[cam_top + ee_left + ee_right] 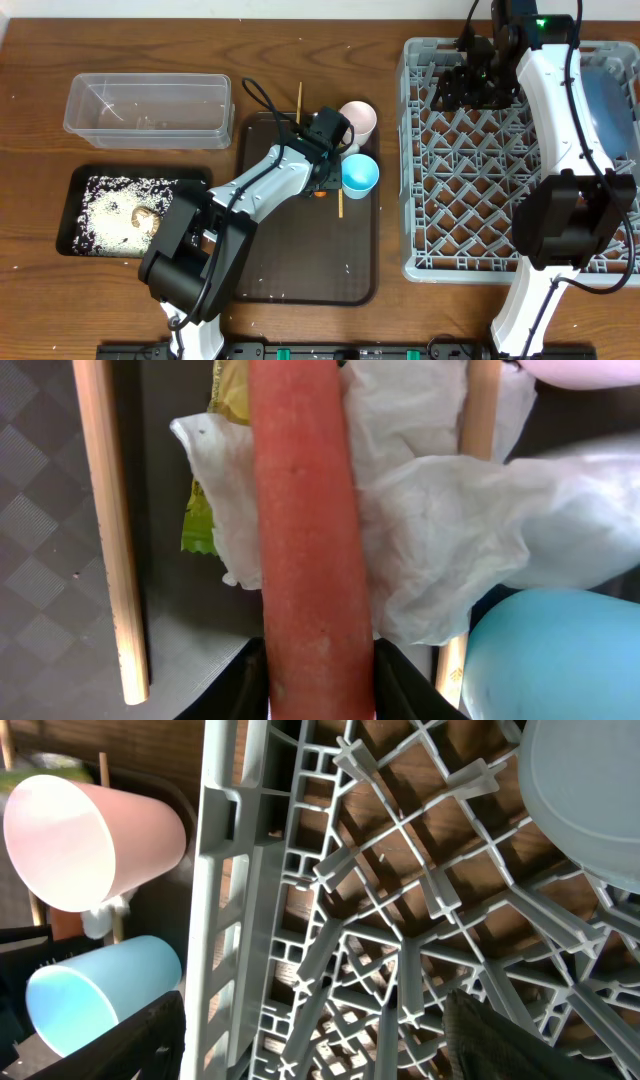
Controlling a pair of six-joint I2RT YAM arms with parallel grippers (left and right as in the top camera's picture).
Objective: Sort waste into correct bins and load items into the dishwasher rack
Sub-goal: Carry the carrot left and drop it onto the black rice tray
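My left claw is pinching the orange carrot, which lies across the white tissue between the two chopsticks on the brown tray. Right claw is spread wide over the dishwasher rack, far left corner.

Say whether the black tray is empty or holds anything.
Not empty: the black tray holds scattered rice and a brownish scrap, seen overhead.

Wooden table seen from above. At back left sits a clear tub, with a black tray before it. A brown tray lies centre and a grey rack right. Pale specks, perhaps rice, dot the black tray.
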